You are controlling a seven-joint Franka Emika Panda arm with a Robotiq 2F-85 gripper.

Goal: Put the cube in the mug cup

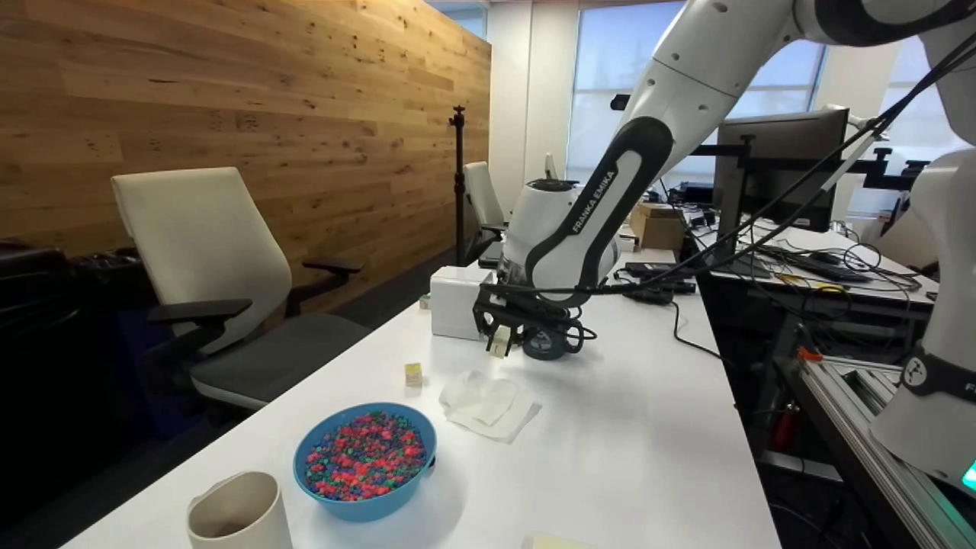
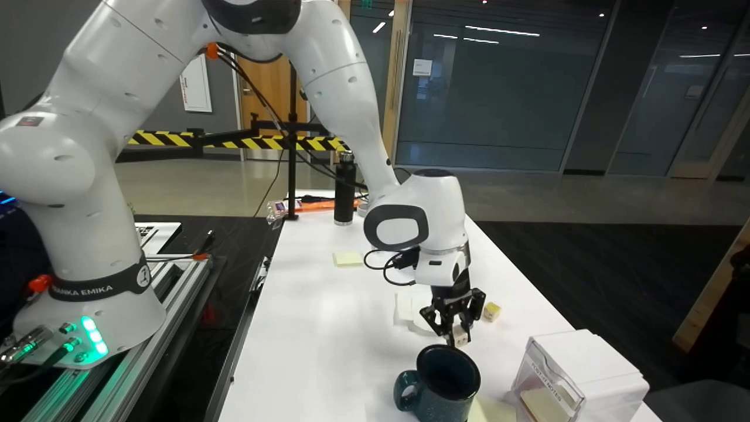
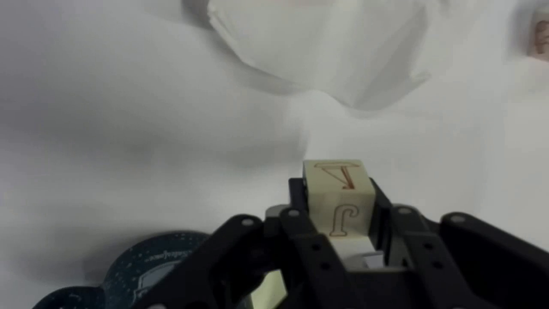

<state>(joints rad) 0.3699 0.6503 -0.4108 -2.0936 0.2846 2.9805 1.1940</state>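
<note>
The whitish cube (image 3: 341, 210) with outlined letters sits between my fingertips, and it also shows in both exterior views (image 1: 500, 342) (image 2: 461, 336). My gripper (image 3: 339, 197) is shut on it and holds it above the white table; the gripper also shows in both exterior views (image 1: 499, 345) (image 2: 459, 333). The dark glossy mug (image 2: 442, 398) stands upright, its opening facing up, close beside the gripper. It is partly behind the gripper in an exterior view (image 1: 543, 347). In the wrist view the mug (image 3: 133, 266) is at the lower left, partly hidden by the gripper. The cube is outside the mug.
A white box (image 1: 459, 301) stands near the mug. A small yellowish block (image 1: 413, 374) and crumpled white tissue (image 1: 488, 404) lie on the table. A blue bowl (image 1: 366, 509) of coloured bits and a beige cup (image 1: 244, 522) stand farther off. A black bottle (image 2: 345, 190) stands at the far end.
</note>
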